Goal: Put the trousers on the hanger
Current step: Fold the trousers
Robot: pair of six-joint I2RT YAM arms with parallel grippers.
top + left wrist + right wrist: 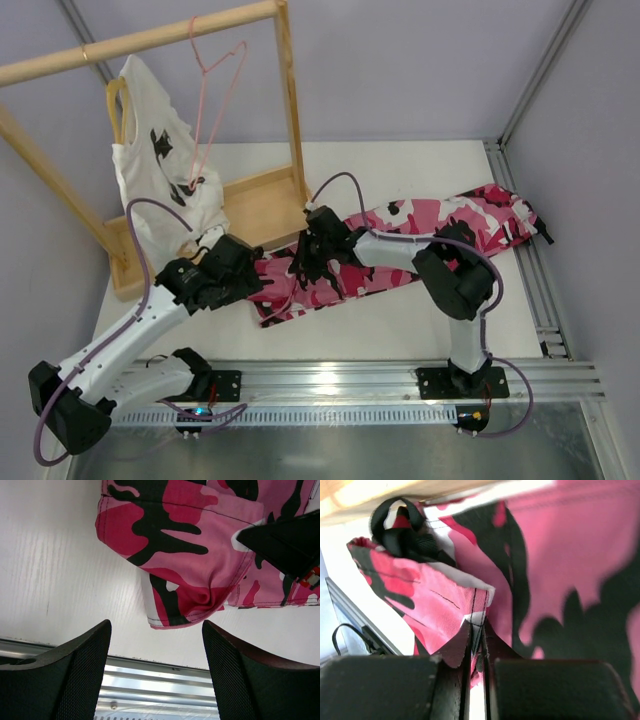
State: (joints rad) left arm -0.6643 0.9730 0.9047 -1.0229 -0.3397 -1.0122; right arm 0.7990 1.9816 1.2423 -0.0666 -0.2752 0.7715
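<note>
Pink-black camouflage trousers (420, 240), flat, creased

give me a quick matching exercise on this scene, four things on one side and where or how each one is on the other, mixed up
Things:
1. trousers
2. hanger
3. T-shirt
4. left jaws

Place or state:
a. hung on the yellow hanger
b. open, nothing between them
c. lying on the table
d. bare, hooked on the wooden rail

Pairs: 1-c, 2-d, 3-a, 4-b
</note>
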